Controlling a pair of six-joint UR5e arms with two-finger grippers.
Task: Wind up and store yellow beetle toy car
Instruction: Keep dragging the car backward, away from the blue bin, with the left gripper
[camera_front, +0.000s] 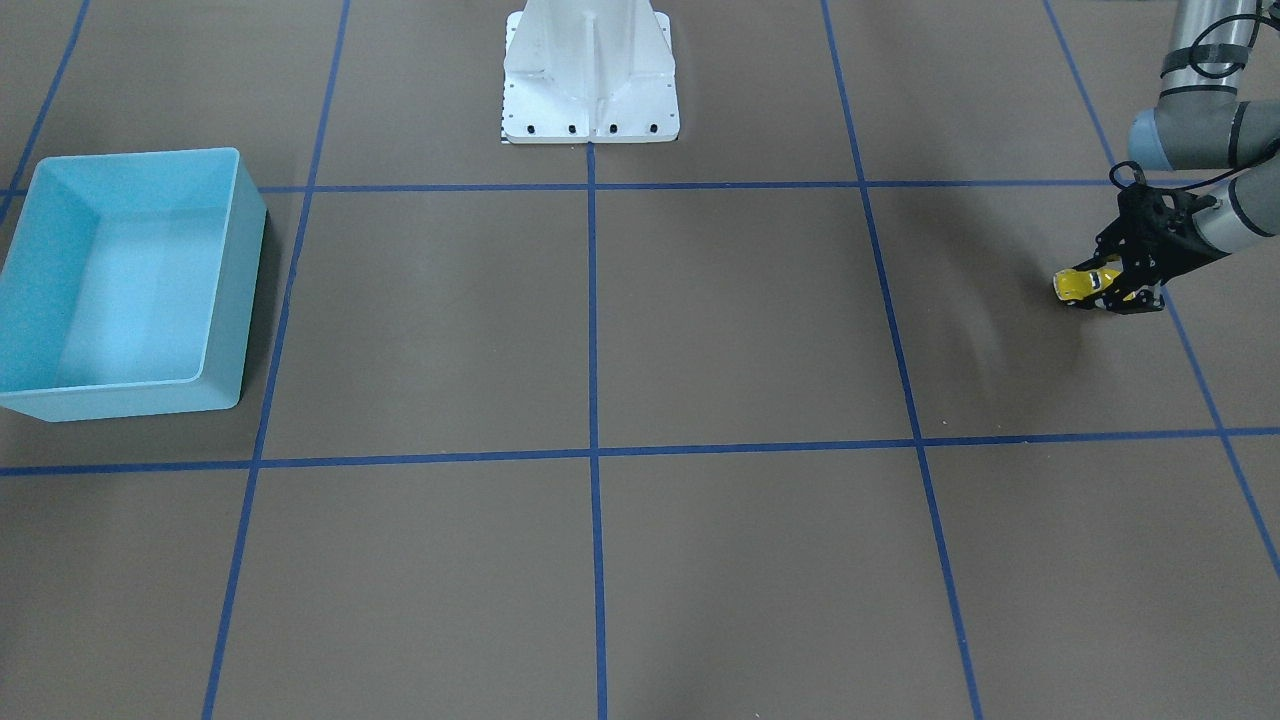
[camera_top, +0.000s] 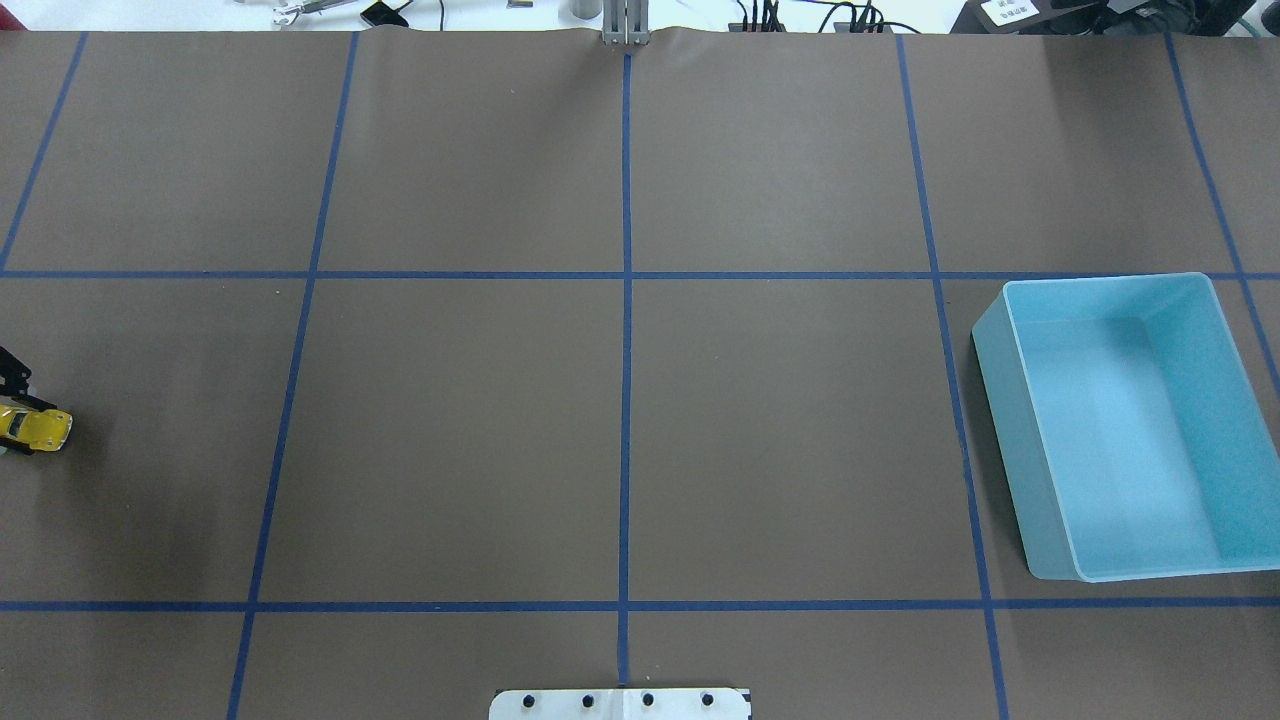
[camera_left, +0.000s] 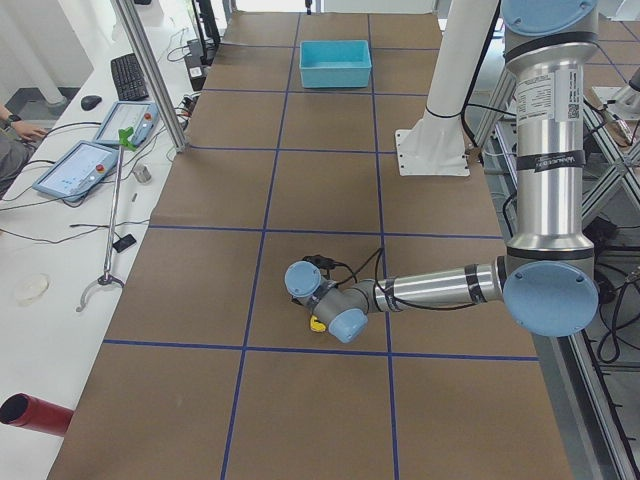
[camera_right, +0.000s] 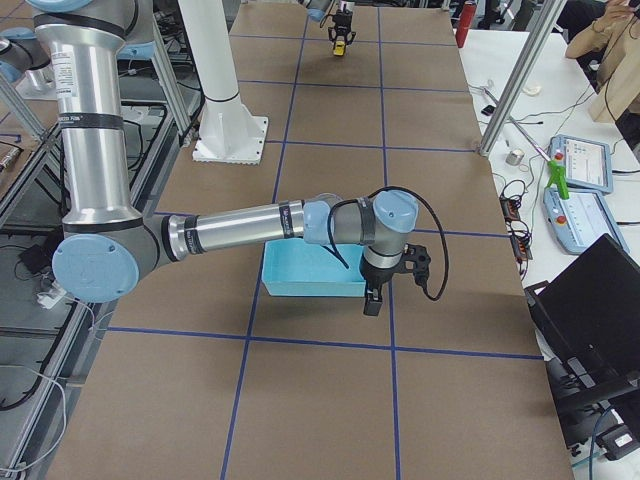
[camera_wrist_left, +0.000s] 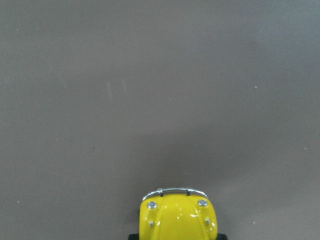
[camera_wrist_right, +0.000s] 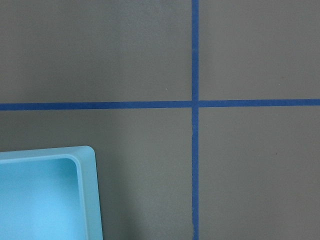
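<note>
Exterior front-facing view: you see the left gripper (camera_front: 1122, 290) at the table's left end. Its black fingers are clamped on the rear of the yellow beetle toy car (camera_front: 1078, 284), and the car's nose points toward the table's middle.
Overhead exterior view: you get only the car and a scrap of black finger at the left edge, where the frame cuts off the arm.
Left wrist-mounted view: you see just the car's yellow hood and silver bumper at the bottom, over the brown table (camera_wrist_left: 150, 75).
Car's wheels: you cannot tell from any view whether they touch the table.
Blue bin (camera_front: 222, 300): it stands upright at the table's right end, well apart from the car.
Right gripper (camera_right: 372, 298): only the exterior right view shows it, hanging just beside the bin's far corner. You cannot tell how its jaws stand.
Right wrist-mounted view: it gives you one corner of the bin near a crossing of blue tape lines (camera_wrist_right: 195, 104).
</note>
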